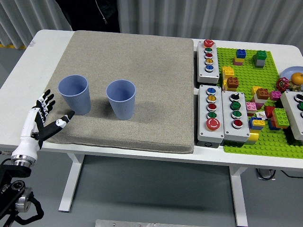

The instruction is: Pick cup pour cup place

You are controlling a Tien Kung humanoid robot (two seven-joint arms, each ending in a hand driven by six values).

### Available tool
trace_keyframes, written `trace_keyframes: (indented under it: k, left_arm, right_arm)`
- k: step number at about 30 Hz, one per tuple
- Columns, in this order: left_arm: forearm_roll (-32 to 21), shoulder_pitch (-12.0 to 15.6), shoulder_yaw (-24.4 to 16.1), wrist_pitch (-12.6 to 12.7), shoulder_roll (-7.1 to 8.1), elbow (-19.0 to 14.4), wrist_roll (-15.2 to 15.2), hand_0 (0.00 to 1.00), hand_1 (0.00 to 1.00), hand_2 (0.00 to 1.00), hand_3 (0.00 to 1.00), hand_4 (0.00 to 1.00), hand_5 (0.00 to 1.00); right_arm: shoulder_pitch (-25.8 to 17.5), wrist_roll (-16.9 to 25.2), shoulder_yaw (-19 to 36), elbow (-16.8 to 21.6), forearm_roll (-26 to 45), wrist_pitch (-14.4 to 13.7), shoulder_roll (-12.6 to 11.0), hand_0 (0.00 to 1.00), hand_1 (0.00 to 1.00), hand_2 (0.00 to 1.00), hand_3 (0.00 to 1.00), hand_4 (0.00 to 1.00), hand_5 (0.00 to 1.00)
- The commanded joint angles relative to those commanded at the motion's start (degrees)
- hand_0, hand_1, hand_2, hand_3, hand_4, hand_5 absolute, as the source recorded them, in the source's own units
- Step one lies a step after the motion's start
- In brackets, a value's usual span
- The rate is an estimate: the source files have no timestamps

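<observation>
Cups first: two blue ribbed plastic cups, both upright on the beige fabric mat (142,71) that covers most of the white bench (28,71). Left blue cup (74,94) sits at about 9 o'clock on the mat, right blue cup (121,99) just beside it toward the mat's centre, apart, not touching. Progress, judged: nothing done yet. Neither cup is lifted, tilted or held, so pick, pour and place all remain. Can't see any contents in either cup from this angle. Left hand (43,118) of the black-and-white arm comes in from the 8 o'clock corner, at the mat's left edge, near the left blue cup at its 7 o'clock but apart from it; fingers (47,98) spread and relaxed, thumb pointing toward the cup base, holding nothing. Looks like the reach phase of the pick, with the left cup the likely target. Right hand not in view. Counts: 2 blue cups; 1 mat; 3 grey button boxes fully seen at 3 o'clock: one narrow upper box (208,58), two lower boxes side by side (210,113) (236,116), plus a fourth partly cut off at the right edge (296,111). 1 green studded baseplate (274,142) with scattered coloured toy bricks, too many and too small for a firm count. A person's dark clothing (94,14) shows at 12 o'clock, hands not visible.
</observation>
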Motion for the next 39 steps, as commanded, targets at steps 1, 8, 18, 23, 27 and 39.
trace_keyframes:
  k: [1,8,18,23,27,39]
  left_arm:
    - [0.1,0.0,0.0,0.0,0.0,0.0,0.1,0.974,0.963,0.998,0.998,0.821,0.149]
    - [0.0,-2.5,1.1,-0.1,0.02,2.0,0.4,0.984,0.967,0.998,0.998,0.817,0.138]
    - [-1.4,-5.4,2.3,0.2,0.31,4.6,0.5,0.984,0.97,0.998,0.998,0.831,0.161]
    - [-2.9,-8.1,3.1,0.4,0.49,6.7,0.4,0.981,0.969,0.998,0.998,0.833,0.17]
    - [-3.3,-10.3,3.8,0.3,0.3,8.6,0.5,0.982,0.97,0.998,0.998,0.837,0.181]
    - [-2.2,-11.2,5.0,-0.2,-0.88,9.6,0.8,0.984,0.97,0.998,0.998,0.839,0.191]
  right_arm:
    - [0.0,0.0,0.0,0.0,0.0,0.0,0.0,0.703,0.632,0.573,0.574,0.002,0.106]
    - [0.1,0.1,-0.2,0.0,0.4,-0.1,0.0,0.703,0.632,0.573,0.575,0.002,0.105]
    - [0.0,0.2,-0.4,0.0,0.6,-0.1,0.0,0.703,0.632,0.573,0.574,0.002,0.105]
    - [-0.1,0.2,-0.4,-0.1,0.8,-0.1,0.0,0.703,0.632,0.573,0.575,0.002,0.105]
    - [-0.2,0.2,-0.5,-0.1,0.9,-0.1,0.0,0.703,0.632,0.573,0.574,0.002,0.106]
    - [-0.1,0.2,-0.6,-0.1,1.0,-0.1,0.0,0.703,0.632,0.573,0.574,0.002,0.106]
